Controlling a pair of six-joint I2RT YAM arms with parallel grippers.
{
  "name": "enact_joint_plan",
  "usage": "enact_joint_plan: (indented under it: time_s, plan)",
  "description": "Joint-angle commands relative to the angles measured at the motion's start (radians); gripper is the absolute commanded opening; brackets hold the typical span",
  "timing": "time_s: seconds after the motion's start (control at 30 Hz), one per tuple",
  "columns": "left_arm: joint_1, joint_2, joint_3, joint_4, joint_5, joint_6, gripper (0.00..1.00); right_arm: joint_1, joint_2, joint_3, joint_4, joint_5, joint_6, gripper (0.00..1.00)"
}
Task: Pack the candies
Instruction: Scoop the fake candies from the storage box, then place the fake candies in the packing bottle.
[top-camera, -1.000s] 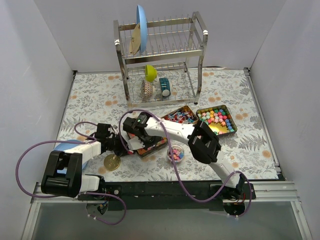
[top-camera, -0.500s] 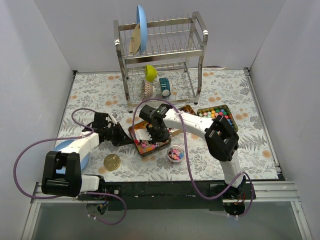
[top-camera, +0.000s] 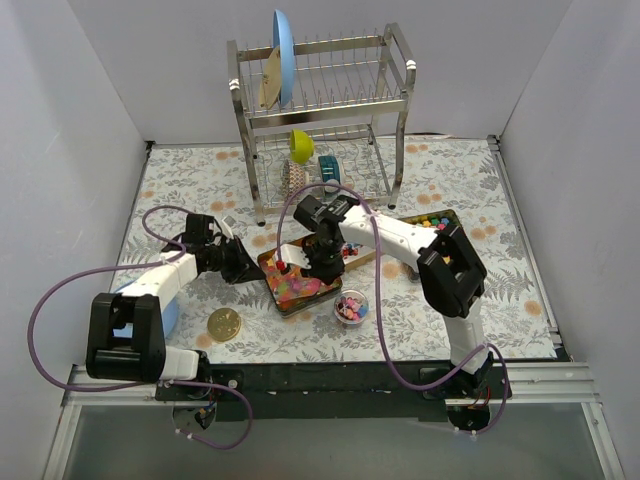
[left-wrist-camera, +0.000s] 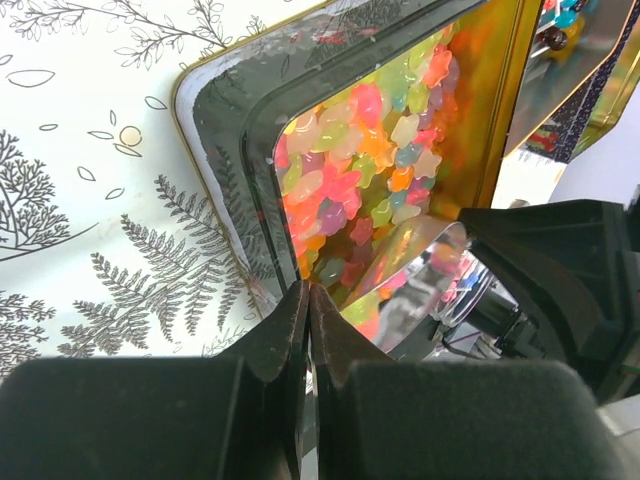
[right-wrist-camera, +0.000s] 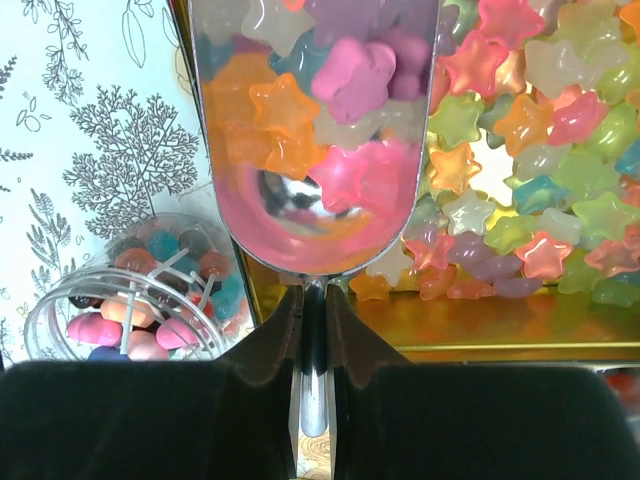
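R hand (right-wrist-camera: 312, 300) is over tin (left-wrist-camera: 225, 150), clamped on scoop (right-wrist-camera: 315, 150) handle; bowl ahead of it w/ star candies (right-wrist-camera: 520, 130). L hand (left-wrist-camera: 305, 310) is shut, empty, just above tin rim.

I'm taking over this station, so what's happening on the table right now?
The right arm's fingers hold a metal scoop loaded with star-shaped gummies, over the open gold tin full of the same gummies. The left arm's fingers are closed on nothing, just above the tin's rim. A small clear cup of round candies stands beside the tin.
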Motion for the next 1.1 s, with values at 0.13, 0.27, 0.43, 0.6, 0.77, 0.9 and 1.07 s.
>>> enact_joint_plan:
  time_s: [0.13,0.27,0.43,0.6,0.77,0.9,1.07]
  plan:
    - [0.025,0.012,0.071,-0.048,0.028,0.067,0.00,-0.065,-0.134,-0.013,0.022,-0.107,0.000,0.01]
    - [0.027,0.005,0.103,-0.045,0.018,0.113,0.36,-0.106,-0.180,-0.010,0.029,-0.130,0.010,0.01]
    - [0.027,-0.006,0.118,-0.051,0.010,0.184,0.58,-0.134,-0.258,-0.007,-0.048,-0.081,-0.009,0.01]
    - [0.027,-0.027,0.104,-0.025,0.035,0.214,0.68,-0.165,-0.357,-0.062,-0.138,-0.021,-0.068,0.01]
    - [0.030,-0.055,0.080,0.007,0.024,0.191,0.72,-0.188,-0.472,-0.136,-0.237,0.027,-0.135,0.01]
    - [0.035,-0.057,0.074,0.014,0.022,0.190,0.72,-0.198,-0.565,-0.241,-0.292,0.073,-0.216,0.01]
    - [0.038,-0.032,0.083,0.023,0.012,0.205,0.71,-0.200,-0.636,-0.332,-0.298,0.166,-0.275,0.01]
